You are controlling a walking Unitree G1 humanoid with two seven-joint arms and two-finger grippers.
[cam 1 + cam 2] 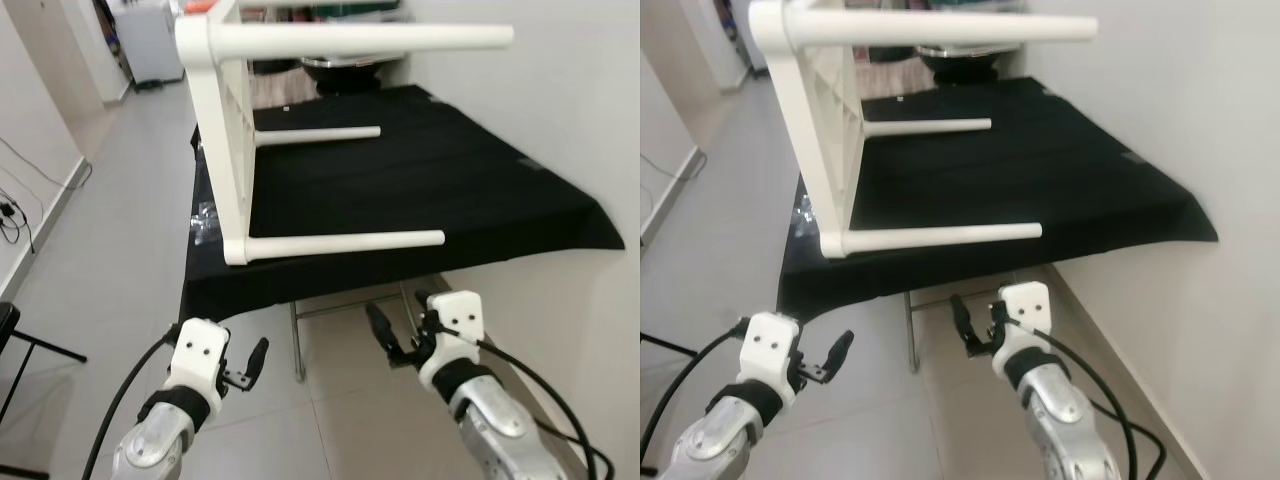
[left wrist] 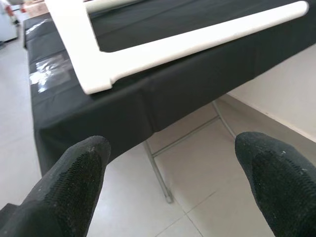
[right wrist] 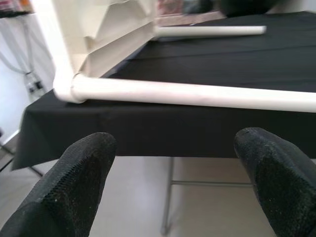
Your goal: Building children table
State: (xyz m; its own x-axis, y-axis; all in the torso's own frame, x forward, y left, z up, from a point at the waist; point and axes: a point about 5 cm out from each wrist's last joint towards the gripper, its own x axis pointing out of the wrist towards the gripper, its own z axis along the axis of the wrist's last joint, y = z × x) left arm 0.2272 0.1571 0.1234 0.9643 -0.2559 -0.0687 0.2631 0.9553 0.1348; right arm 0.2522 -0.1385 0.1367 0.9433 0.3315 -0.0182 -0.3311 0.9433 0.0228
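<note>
Left hand [image 1: 243, 368] and right hand [image 1: 398, 335] hang in front of the counter's [image 1: 450, 170] near edge, fingers apart, holding nothing. White children's table [image 1: 240, 140] lies on its side on the counter, legs pointing right.

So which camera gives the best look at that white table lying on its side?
The left eye view: the white table shows almost whole, three legs sticking out. The right eye view nearly matches. The wrist views catch just part of the table on the black cloth.

We see a plain cream-white children's table [image 1: 235, 150] on a solid black tablecloth [image 1: 450, 190], over pale grey floor tiles [image 1: 110, 230]; our silver arms end in white wrist housings and black fingers [image 2: 74, 182], and the wall [image 1: 560, 90] is off-white
</note>
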